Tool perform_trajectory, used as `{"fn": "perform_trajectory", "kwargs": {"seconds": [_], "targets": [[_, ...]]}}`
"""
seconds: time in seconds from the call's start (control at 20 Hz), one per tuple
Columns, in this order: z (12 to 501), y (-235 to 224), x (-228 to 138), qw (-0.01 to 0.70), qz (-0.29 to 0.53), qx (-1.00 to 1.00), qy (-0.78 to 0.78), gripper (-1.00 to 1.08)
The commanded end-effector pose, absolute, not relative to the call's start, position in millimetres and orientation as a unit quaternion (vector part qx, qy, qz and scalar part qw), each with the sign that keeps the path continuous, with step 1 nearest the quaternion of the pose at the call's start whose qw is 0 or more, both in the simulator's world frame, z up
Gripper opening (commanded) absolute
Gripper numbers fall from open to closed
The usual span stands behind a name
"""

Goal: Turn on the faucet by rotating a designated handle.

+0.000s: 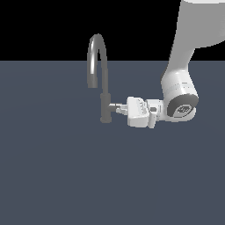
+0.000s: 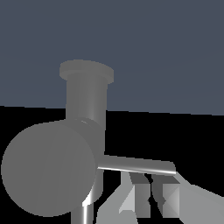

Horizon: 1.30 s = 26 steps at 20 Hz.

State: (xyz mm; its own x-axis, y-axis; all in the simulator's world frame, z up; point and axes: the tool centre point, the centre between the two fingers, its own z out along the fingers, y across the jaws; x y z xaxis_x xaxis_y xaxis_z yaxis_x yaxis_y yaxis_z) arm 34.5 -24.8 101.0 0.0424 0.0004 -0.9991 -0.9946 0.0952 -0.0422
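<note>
The faucet [image 1: 104, 103] is a grey metal tap with a tall arched spout [image 1: 96, 52] on a slim upright post, standing on the dark floor. A stubby sideways cylinder [image 1: 114, 107] sticks out of the post toward the exterior view's right. In the wrist view its round end face [image 2: 48, 168] is very close, and the handle [image 2: 138, 165], a thin grey lever, runs out from it. My gripper [image 1: 120, 109] lies level, pointing at the post. Its fingertips [image 2: 168, 197] sit right beside the lever, close together with nothing between them; I cannot tell if they touch it.
The flat dark grey floor [image 1: 52, 176] spreads all around the faucet. My white arm [image 1: 180, 88] comes down from the upper part of the exterior view's right. The faucet's post [image 2: 86, 100] and its flange fill the middle of the wrist view.
</note>
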Motion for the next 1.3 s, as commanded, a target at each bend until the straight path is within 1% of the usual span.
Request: {"fn": "perform_trajectory", "kwargs": {"seconds": [0.0,0.05,0.1,0.7,0.75,0.8,1.25], "targets": [[68,-24,23,0.525,0.474,-0.475,0.523,-1.0],[68,-24,23,0.525,0.474,-0.475,0.523,-1.0],[93,-25,34,0.534,0.466,-0.485,0.512,-1.0],[41,-25,39,0.525,0.474,-0.476,0.523,-1.0],[41,-25,39,0.525,0.474,-0.476,0.523,-1.0],[77,-30,47,0.538,0.467,-0.488,0.504,-1.0],[47,-29,58,0.531,0.471,-0.481,0.515,-1.0]]}}
